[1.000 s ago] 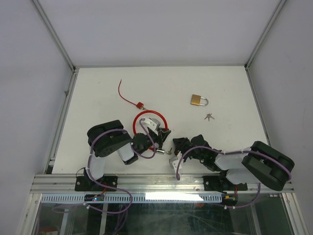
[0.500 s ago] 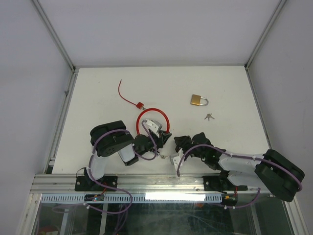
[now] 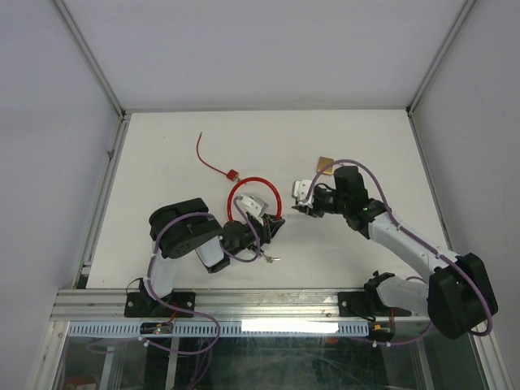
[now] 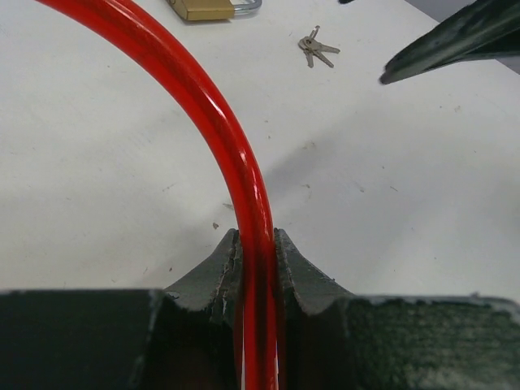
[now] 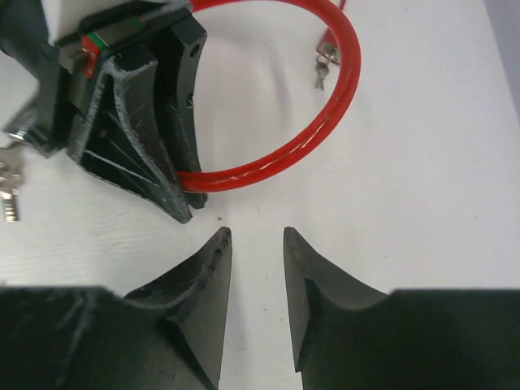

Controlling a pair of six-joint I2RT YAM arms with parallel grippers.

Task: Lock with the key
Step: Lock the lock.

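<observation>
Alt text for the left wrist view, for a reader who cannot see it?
The left tool is shut on a red cable, which arcs from its grip up to the top left over the white table. Beyond lie a brass padlock and a small bunch of keys.

Seen from above, the padlock shows most of its brass body; the rest lies under the right arm. In the left wrist view the top edge cuts it to a strip, and the small keys are clear enough to count. The cable leaves that picture at the top left and its lower run vanishes between the fingers of the left gripper. In the right wrist view the left edge clips a key bunch.
</observation>
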